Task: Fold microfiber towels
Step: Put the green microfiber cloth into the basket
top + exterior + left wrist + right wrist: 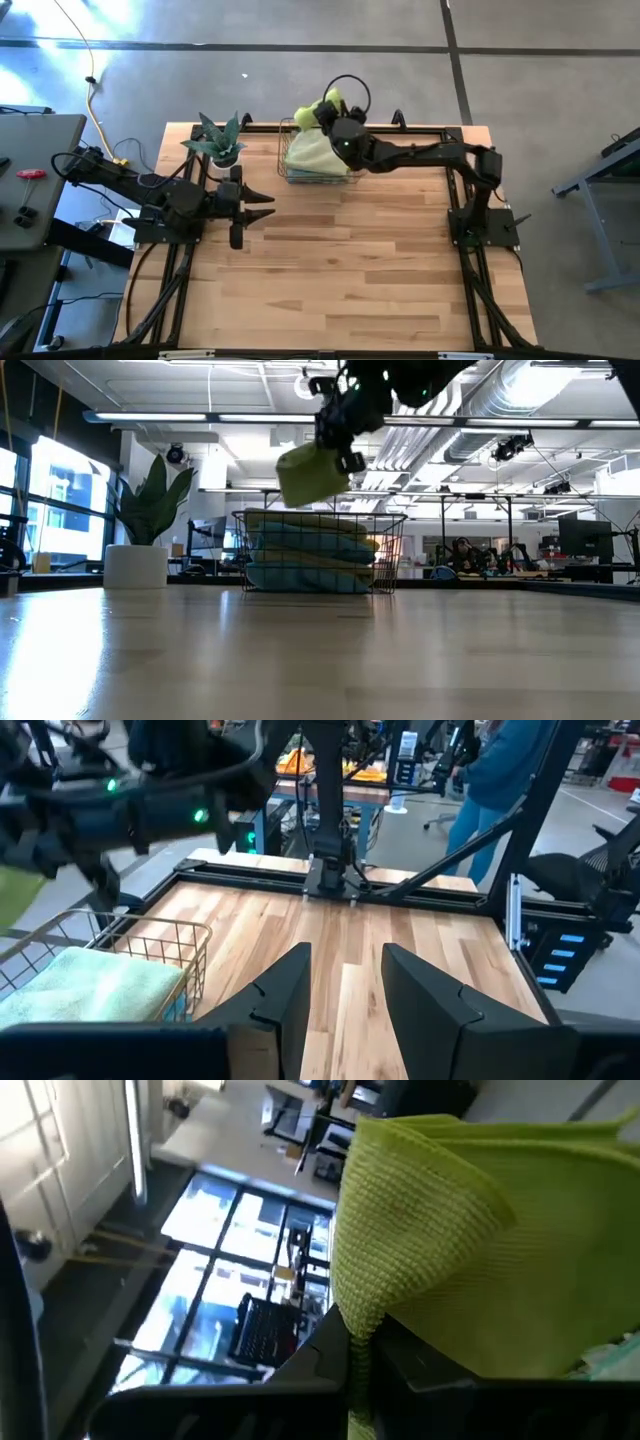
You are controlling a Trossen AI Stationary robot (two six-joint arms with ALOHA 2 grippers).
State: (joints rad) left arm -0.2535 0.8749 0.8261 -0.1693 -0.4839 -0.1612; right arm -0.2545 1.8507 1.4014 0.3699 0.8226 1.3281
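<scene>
A folded lime green microfiber towel [312, 473] hangs in the air over the wire basket [390, 550] at the table's far middle, with my right gripper [345, 432] shut on it. The same towel [480, 1250] fills the right half of the right wrist view. Inside the basket lies a stack of folded towels [310, 555] in yellow, light blue and pale green [90, 985]. My left gripper [345, 990] stands open over the table's left side [262, 207], pointing toward the right edge, with nothing between its fingers. My right gripper pinches the folded lime towel between its two fingers at a folded corner [362, 1315], several layers together. The fingers reach about level from the table's right side toward the basket. The towel is lifted clear and hangs above the stack in the basket.
A green spiky potted plant [222, 140] in a white pot stands left of the basket [290, 170]. The wooden table top [340, 270] in front of the basket and between the arms is bare. A person [500, 770] stands in the room beyond the table.
</scene>
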